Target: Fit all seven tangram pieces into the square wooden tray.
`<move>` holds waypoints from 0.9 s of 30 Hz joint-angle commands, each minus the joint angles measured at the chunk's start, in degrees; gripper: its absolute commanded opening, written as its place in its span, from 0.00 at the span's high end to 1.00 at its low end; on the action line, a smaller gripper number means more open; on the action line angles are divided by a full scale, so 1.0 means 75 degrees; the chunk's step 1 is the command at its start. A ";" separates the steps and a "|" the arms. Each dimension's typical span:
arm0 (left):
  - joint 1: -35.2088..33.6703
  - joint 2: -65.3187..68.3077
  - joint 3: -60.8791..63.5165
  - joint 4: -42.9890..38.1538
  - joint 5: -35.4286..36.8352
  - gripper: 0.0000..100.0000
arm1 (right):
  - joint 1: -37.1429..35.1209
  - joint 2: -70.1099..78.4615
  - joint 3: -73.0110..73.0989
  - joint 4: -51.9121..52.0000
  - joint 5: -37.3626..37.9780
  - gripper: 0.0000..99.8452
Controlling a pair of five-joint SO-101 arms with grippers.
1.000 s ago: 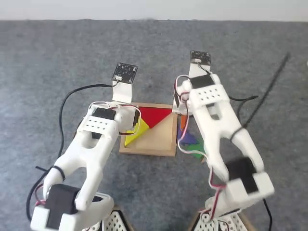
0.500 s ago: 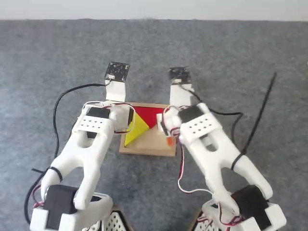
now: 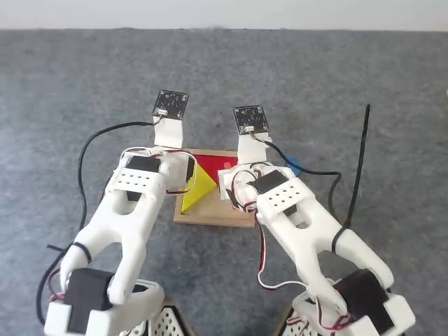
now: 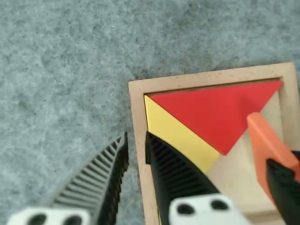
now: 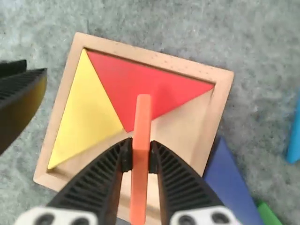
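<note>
The square wooden tray (image 5: 220,108) lies on grey carpet with a red triangle (image 5: 145,86) and a yellow triangle (image 5: 86,112) flat inside it. My right gripper (image 5: 139,150) is shut on an orange piece (image 5: 141,122), held on edge above the bare middle of the tray. In the left wrist view the orange piece (image 4: 265,140) hangs over the red triangle's (image 4: 215,110) tip. My left gripper (image 4: 136,140) is open by a narrow gap at the tray's left wall (image 4: 136,108), one finger over the yellow triangle (image 4: 180,136), holding nothing. In the high view both arms meet over the tray (image 3: 210,215).
A dark blue piece (image 5: 227,183), a green piece (image 5: 267,213) and a light blue piece (image 5: 294,136) lie on the carpet beside the tray's right side. The light blue piece (image 3: 295,168) peeks from behind the right arm. Cables trail beside both arms.
The right arm has swung left from the loose pieces beside the tray to above the tray, carrying the orange piece. The left arm shifted slightly left, then held still.
</note>
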 commanded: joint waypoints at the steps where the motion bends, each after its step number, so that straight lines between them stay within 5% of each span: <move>1: -0.0047 -0.0105 -0.0346 0.0023 -0.0059 0.93 | 0.0369 -0.0451 -0.0481 0.0522 0.0117 0.99; 7: -0.0047 -0.0105 -0.0358 0.0035 -0.0059 0.93 | 0.1002 0.0990 -0.2403 0.2538 0.0105 0.99; 22: 0.0012 -0.0105 -0.0381 0.0047 -0.0047 0.93 | 0.0627 0.4097 -0.5439 0.4273 -0.0399 0.99; 27: -0.0035 -0.0105 -0.0381 0.0047 -0.0047 0.93 | 0.0592 0.4050 -0.5451 0.4273 -0.0363 0.84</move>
